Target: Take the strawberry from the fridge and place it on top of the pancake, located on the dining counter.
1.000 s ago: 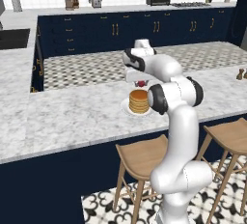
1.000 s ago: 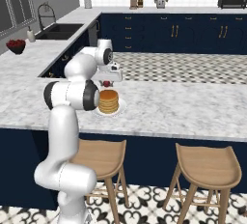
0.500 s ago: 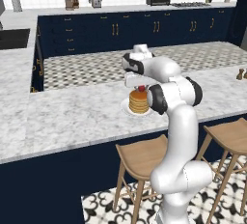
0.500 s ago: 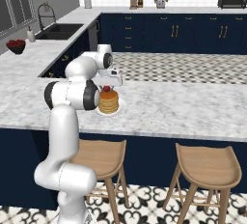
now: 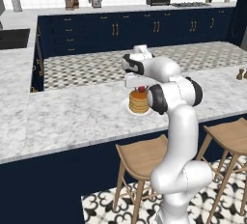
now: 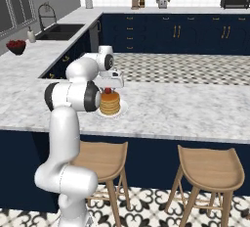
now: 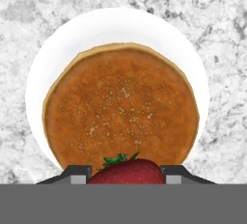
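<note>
A stack of golden-brown pancake (image 5: 139,104) (image 6: 110,104) (image 7: 120,107) sits on a small white plate (image 7: 41,73) on the marbled dining counter (image 5: 67,117) (image 6: 185,108). My gripper (image 5: 140,87) (image 6: 108,88) (image 7: 126,175) points straight down over the stack and is shut on the red strawberry (image 5: 141,90) (image 6: 107,91) (image 7: 126,172). The berry is at the top of the stack, near its edge on the gripper's side; I cannot tell whether it touches. Both dark fingertips (image 7: 79,174) flank the berry. The fridge is out of view.
Two wooden stools (image 5: 142,158) (image 6: 210,167) stand under the counter's front edge. Small shakers (image 5: 239,74) stand at the counter's right end. A dark bowl of red fruit (image 6: 16,47) and a sink (image 6: 58,31) lie on the left counter.
The hand has come down with the strawberry, from a little above the pancake stack to its top. The jaws have kept the same width.
</note>
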Motion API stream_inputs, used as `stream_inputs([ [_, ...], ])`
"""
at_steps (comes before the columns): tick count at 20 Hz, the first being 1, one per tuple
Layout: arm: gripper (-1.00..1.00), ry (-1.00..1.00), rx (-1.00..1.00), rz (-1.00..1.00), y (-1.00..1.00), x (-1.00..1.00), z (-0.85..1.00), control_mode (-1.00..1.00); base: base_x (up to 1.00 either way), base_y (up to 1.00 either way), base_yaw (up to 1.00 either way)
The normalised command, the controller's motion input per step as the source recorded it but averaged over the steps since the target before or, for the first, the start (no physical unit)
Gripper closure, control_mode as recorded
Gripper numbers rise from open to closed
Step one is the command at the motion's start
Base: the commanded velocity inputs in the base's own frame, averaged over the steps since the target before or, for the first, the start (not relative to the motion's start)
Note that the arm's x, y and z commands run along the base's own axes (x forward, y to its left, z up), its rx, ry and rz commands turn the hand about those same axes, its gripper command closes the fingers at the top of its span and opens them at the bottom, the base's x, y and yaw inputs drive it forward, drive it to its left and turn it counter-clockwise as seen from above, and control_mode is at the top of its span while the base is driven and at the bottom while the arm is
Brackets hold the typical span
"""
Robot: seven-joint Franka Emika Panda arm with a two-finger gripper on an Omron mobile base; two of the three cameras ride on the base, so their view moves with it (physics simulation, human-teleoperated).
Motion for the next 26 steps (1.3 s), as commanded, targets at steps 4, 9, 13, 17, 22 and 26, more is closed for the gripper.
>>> stream_inputs([
  [4, 1.0, 0.0, 0.0, 0.0, 0.0, -0.01, 0.0, -1.0, 0.0, 0.0, 0.0],
  [9, 1.0, 0.0, 0.0, 0.0, 0.0, -0.01, -0.02, -1.0, 0.0, 0.0, 0.0],
  [13, 1.0, 0.0, 0.0, 0.0, 0.0, 0.0, -0.21, -1.0, 0.0, 0.0, 0.0],
  [17, 1.0, 0.0, 0.0, 0.0, 0.0, -0.02, -0.27, -1.0, 0.0, 0.0, 0.0],
  [22, 1.0, 0.0, 0.0, 0.0, 0.0, 0.0, -0.17, -1.0, 0.0, 0.0, 0.0],
  [26, 1.0, 0.0, 0.0, 0.0, 0.0, 0.0, -0.02, -1.0, 0.0, 0.0, 0.0],
])
